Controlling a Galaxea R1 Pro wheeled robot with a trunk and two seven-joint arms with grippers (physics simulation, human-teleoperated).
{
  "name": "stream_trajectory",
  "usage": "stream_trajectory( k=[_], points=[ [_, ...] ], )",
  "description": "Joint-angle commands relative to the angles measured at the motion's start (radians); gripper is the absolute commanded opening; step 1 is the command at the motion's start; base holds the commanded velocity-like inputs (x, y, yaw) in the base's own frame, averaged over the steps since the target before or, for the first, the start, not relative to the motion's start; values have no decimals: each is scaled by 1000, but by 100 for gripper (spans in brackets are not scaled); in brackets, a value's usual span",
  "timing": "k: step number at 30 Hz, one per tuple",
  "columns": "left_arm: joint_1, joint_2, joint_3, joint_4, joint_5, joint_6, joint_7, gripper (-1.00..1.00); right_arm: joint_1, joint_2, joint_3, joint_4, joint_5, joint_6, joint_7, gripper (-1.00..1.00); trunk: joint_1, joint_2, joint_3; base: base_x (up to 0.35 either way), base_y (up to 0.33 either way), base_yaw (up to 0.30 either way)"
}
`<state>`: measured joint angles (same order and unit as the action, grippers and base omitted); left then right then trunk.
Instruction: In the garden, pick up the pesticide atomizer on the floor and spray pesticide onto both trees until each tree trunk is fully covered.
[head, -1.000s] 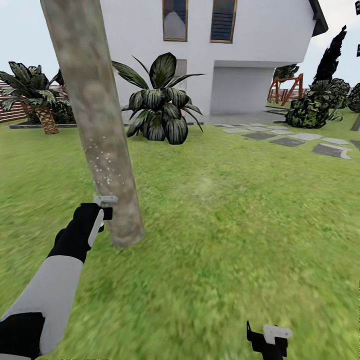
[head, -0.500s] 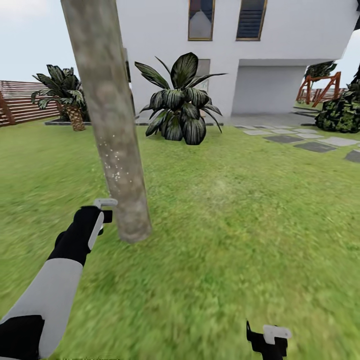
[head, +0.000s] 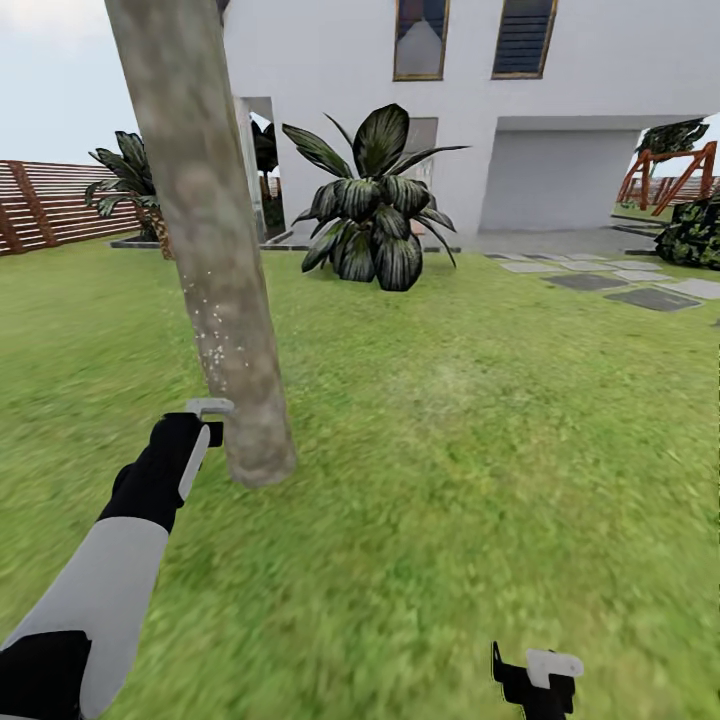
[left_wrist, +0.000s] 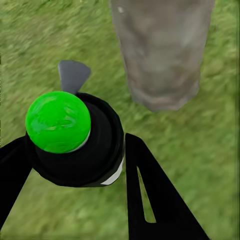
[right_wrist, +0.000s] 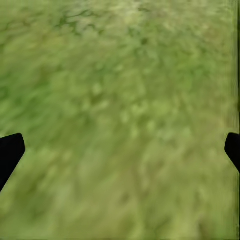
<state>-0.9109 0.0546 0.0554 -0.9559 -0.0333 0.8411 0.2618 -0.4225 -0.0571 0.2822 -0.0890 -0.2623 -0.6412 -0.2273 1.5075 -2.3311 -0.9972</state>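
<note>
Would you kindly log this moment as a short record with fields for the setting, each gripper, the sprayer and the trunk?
setting: grass lawn, white house and slatted fence behind
left gripper: shut on the atomizer, black body with green cap, held beside the trunk's base
right gripper: open, nothing between the fingers, grass below
tree trunk: pale, mottled, leaning; white specks on its lower part
other plants: broad-leaf bush near the house, stepping stones to the right
</note>
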Motion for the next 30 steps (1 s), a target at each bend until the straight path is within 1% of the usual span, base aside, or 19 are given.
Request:
stream_trajectory(
  k=[1,3,4,5,6,7,8,11,18,21,24,27,30],
  points=[
    [9,5,0,-2,0,1,0,-100,0,-1,0,0,0,0,-1,100,0,0,0,85,-274,0],
    [53,11,11,-4,4,-6,-2,-100,0,-1,0,0,0,-1,-1,100,0,0,0,113,-274,0],
    [75,12,26,-4,6,-34,-2,-100,0,-1,0,0,0,0,-1,100,0,0,0,133,-273,0],
    [101,10,49,-5,7,-107,-3,-100,0,-1,0,0,0,0,-1,100,0,0,0,148,-268,0],
    [123,10,65,-9,7,-170,-5,-100,0,-1,0,0,0,-1,-1,100,0,0,0,156,-265,0],
    [146,9,73,-12,8,-206,-5,-100,-1,-1,0,0,0,-1,-1,100,0,0,0,159,-264,0],
    [160,5,75,-12,9,-218,-4,-100,0,-1,0,0,0,-1,-1,100,0,0,0,166,-259,0],
    [186,1,77,-21,9,-230,-4,-100,0,-1,0,0,0,-2,-1,100,0,0,0,187,-243,0],
    [206,1,77,-2,9,-229,-4,-100,0,-1,0,0,0,-1,-1,100,0,0,0,196,-235,15],
    [208,0,77,7,9,-229,-3,-100,0,-1,0,0,0,-1,-1,100,0,0,0,197,-234,244],
    [208,7,79,8,8,-229,-3,-100,0,-1,0,0,0,0,-1,100,0,0,0,197,-234,275],
    [226,10,116,6,7,-231,-3,-100,0,-1,0,0,0,0,-1,100,0,0,0,198,-234,277],
    [232,9,129,5,7,-232,-3,-100,0,-1,0,0,0,-1,-1,100,0,0,0,199,-233,210]
  ],
)
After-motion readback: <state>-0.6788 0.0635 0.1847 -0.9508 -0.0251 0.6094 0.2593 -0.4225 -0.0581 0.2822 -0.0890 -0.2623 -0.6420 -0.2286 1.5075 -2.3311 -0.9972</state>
